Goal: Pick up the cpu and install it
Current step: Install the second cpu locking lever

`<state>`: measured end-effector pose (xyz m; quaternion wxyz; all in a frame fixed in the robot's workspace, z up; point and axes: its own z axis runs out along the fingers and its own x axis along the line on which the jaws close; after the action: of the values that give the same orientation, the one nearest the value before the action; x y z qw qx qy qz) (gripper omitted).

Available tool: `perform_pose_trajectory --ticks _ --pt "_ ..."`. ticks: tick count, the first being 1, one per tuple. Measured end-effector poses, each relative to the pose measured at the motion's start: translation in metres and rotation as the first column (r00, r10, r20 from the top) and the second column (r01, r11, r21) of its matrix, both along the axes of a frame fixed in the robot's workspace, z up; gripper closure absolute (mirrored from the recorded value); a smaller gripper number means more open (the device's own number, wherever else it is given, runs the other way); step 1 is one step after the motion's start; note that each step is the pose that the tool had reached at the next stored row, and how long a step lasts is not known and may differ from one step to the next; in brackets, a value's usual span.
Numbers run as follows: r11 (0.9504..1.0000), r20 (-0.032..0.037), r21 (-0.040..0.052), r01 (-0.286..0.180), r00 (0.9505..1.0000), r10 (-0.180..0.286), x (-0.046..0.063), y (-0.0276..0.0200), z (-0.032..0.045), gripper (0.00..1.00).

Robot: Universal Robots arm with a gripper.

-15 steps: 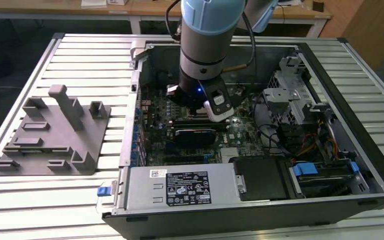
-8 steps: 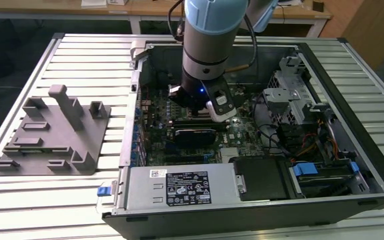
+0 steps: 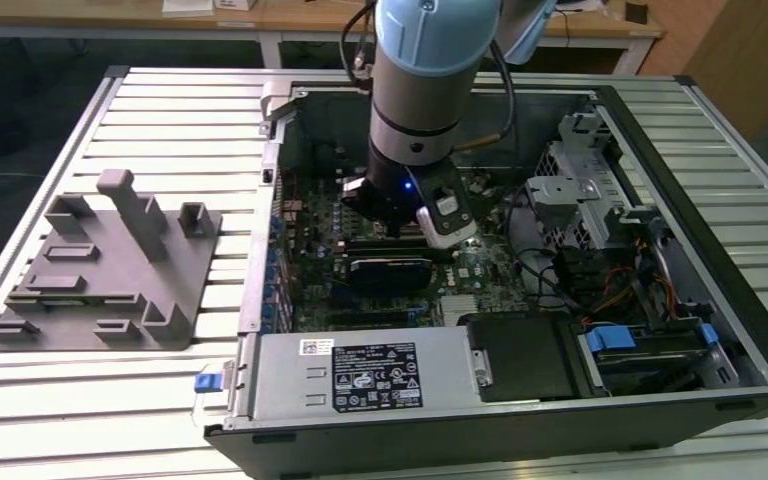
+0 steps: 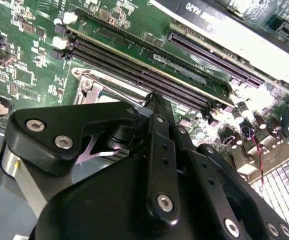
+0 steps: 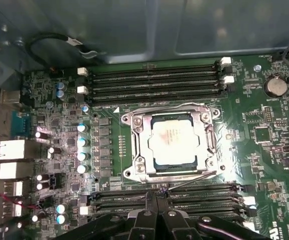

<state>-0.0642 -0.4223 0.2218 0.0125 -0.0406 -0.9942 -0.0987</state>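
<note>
silvery cpu (image 5: pixel 174 140) sits in its socket frame (image 5: pixel 134 145); fingers (image 5: pixel 157 200) close together, holding nothing.

The silvery square cpu (image 5: pixel 176 141) lies flat inside its socket frame (image 5: pixel 134 145).

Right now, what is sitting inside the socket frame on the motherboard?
The cpu lies inside the socket frame, silvery top up. The contacts beneath it are covered.

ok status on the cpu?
Gripper over motherboard, beside socket frame. Cpu seated in socket frame. Nothing on top of it.
</note>
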Motion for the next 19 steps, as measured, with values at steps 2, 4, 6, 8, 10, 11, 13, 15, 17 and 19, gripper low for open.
perform_pose_trajectory --ticks 2,4,6,8,10,11,13,15,17,19 --pt "1.0 -0.0001 0.0006 0.0 1.0 0.0 0.0 0.0 -0.0014 0.89" --pt "1.0 0.0 0.0011 0.0 1.0 0.0 -0.001 0.0 -0.0026 0.89" --pt "1.0 -0.0001 0.0013 0.0 1.0 0.0 -0.002 0.0 -0.0037 0.89" --pt "1.0 0.0002 0.0014 0.0 1.0 0.0 -0.005 0.0 -0.0047 0.89" --pt "1.0 0.0008 0.0021 0.0 1.0 0.0 -0.009 0.0 -0.0056 0.89" --pt "1.0 0.001 0.0021 0.0 1.0 0.0 -0.009 0.0001 -0.0058 0.89" --pt "1.0 0.0009 0.002 0.0 1.0 0.0 -0.009 0.0 -0.006 0.89" --pt "1.0 0.0008 0.0051 0.0 1.0 0.0 -0.01 -0.0001 -0.0073 0.89" --pt "0.9999 0.0009 0.0145 0.0 1.0 0.0 -0.01 -0.0003 -0.009 0.89" --pt "0.9998 0.0009 0.0209 0.0 1.0 0.0 -0.011 -0.0008 -0.0103 0.89"
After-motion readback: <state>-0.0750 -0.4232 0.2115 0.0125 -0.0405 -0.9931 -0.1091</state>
